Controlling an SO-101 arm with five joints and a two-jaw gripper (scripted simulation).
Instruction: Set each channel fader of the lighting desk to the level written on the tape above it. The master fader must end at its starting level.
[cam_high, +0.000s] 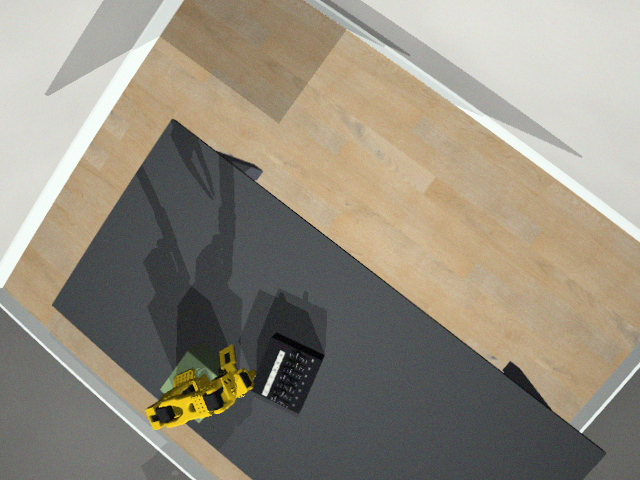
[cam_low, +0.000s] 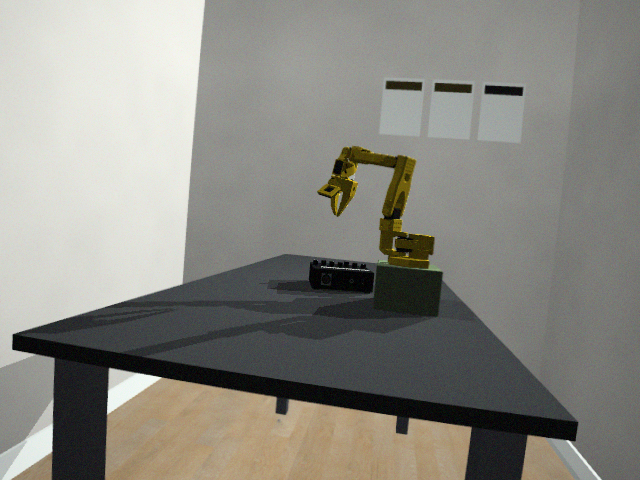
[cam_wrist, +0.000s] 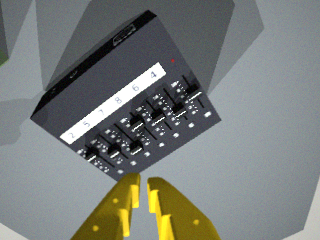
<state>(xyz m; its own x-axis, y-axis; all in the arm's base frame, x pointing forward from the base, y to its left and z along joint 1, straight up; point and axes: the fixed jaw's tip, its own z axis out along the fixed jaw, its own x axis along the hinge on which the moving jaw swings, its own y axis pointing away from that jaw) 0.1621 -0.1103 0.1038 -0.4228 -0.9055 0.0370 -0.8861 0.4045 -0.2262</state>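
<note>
Wrist view | claw (cam_wrist: 140, 192) closed, empty, high above lighting desk (cam_wrist: 125, 95) | tape (cam_wrist: 114, 102) reads 2 5 7 8 6 4 | desk on worktop (cam_wrist: 260, 165)

Bare room: grey walls (cam_low: 289, 103), wood floor (cam_high: 413, 170), black table (cam_low: 289, 361).

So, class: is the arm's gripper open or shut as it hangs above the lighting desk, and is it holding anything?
Shut and empty. In the wrist view the gripper has its yellow fingers nearly together with nothing between them, above the lighting desk.
</note>
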